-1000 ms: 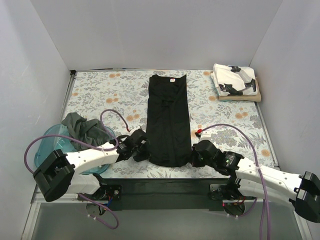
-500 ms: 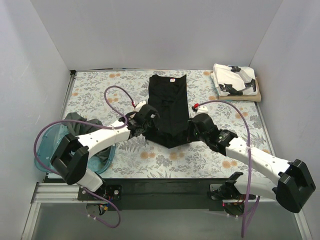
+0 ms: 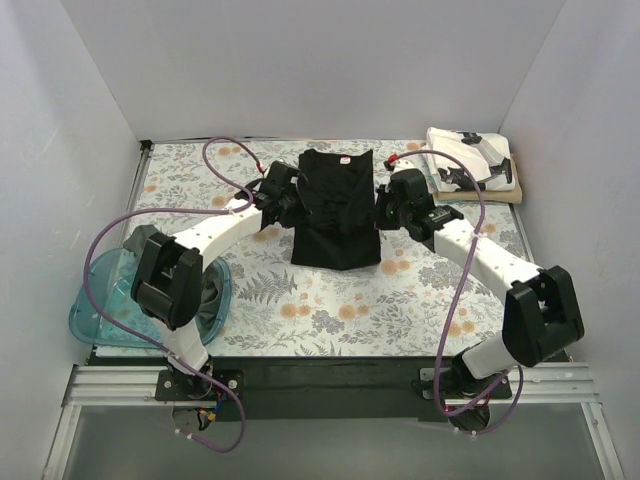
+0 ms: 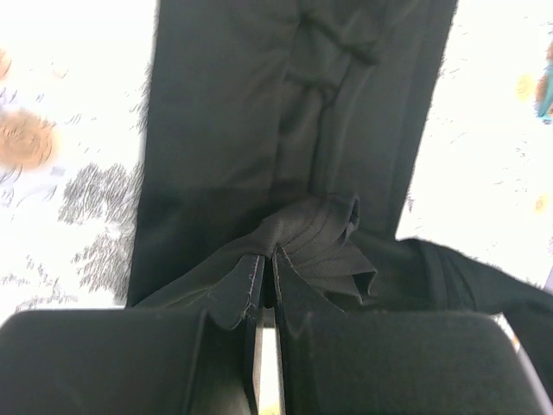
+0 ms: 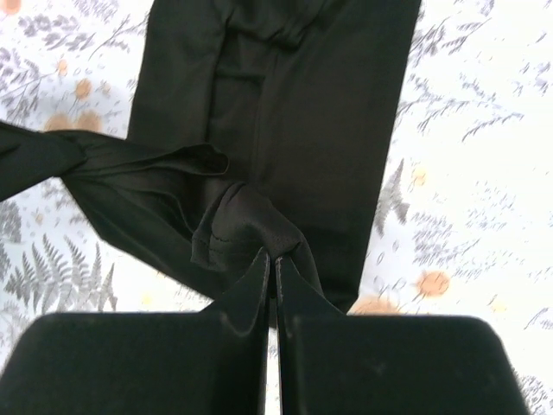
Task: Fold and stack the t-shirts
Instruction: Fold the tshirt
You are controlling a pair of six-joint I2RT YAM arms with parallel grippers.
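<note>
The plain black t-shirt (image 3: pixel 335 210) lies lengthwise at the table's middle back, its lower half lifted over its upper half. My left gripper (image 3: pixel 287 197) is shut on the shirt's left hem corner (image 4: pixel 294 238). My right gripper (image 3: pixel 381 205) is shut on the right hem corner (image 5: pixel 246 220). Both hold the hem above the shirt's middle. A small red neck label (image 3: pixel 345 157) shows at the far end. The white printed shirt (image 3: pixel 468 160) lies folded on the tan shirt (image 3: pixel 482 196) at the back right. The dark grey-green shirt (image 3: pixel 150 245) hangs crumpled in the blue tub (image 3: pixel 100 300).
The table carries a floral cloth (image 3: pixel 330 310). White walls close in the back and both sides. Purple cables (image 3: pixel 110 235) loop off both arms. A black rail (image 3: pixel 330 375) runs along the near edge.
Both grippers have carried the black shirt's bottom hem from the near edge up toward the collar, doubling the shirt over itself. Both arms are stretched farther back.
</note>
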